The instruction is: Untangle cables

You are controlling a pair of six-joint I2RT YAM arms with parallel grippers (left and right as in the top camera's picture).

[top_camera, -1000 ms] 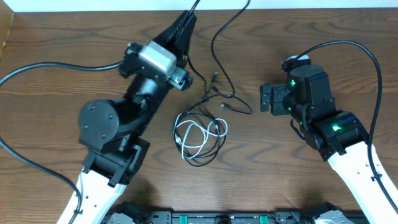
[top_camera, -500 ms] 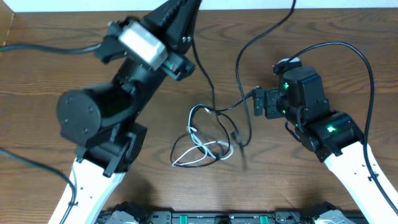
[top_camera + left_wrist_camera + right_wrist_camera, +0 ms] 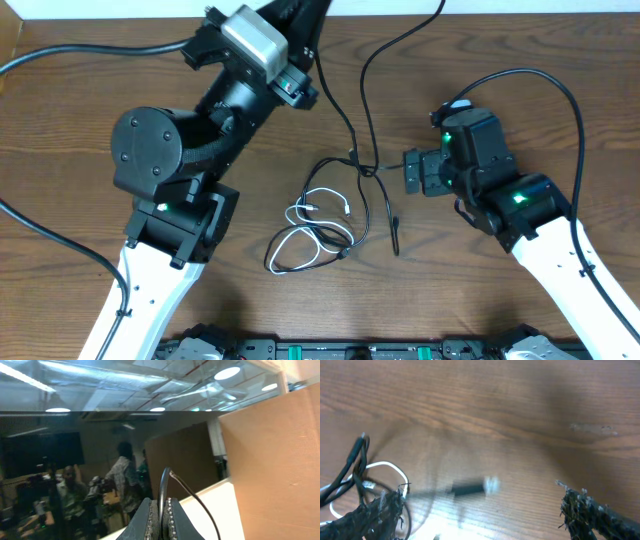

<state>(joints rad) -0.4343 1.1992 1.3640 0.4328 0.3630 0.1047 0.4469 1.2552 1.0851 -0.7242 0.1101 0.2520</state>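
Note:
The cables (image 3: 318,228) lie in a loose tangle at the table's middle, black loops wound around a white cable (image 3: 322,213). One black cable (image 3: 338,100) runs taut from the tangle up to my left gripper (image 3: 302,12), raised at the far edge. In the left wrist view that gripper (image 3: 162,512) is shut on this black cable (image 3: 165,482), which loops above the fingertips. My right gripper (image 3: 408,172) hangs open just right of the tangle's upper strands. Between its open fingers (image 3: 380,510) a blurred black plug (image 3: 470,488) swings; the white cable (image 3: 385,466) is at the left.
Thick black arm cables (image 3: 90,52) sweep across the left and a second one (image 3: 545,85) curves over the right arm. The wooden table (image 3: 500,40) ends at its far edge just behind the left gripper. A black loose end (image 3: 394,235) hangs right of the tangle.
My left gripper has lifted its black cable up and back, pulling the strand taut and dragging the tangle out of shape. The right gripper has edged left toward the strands, still open.

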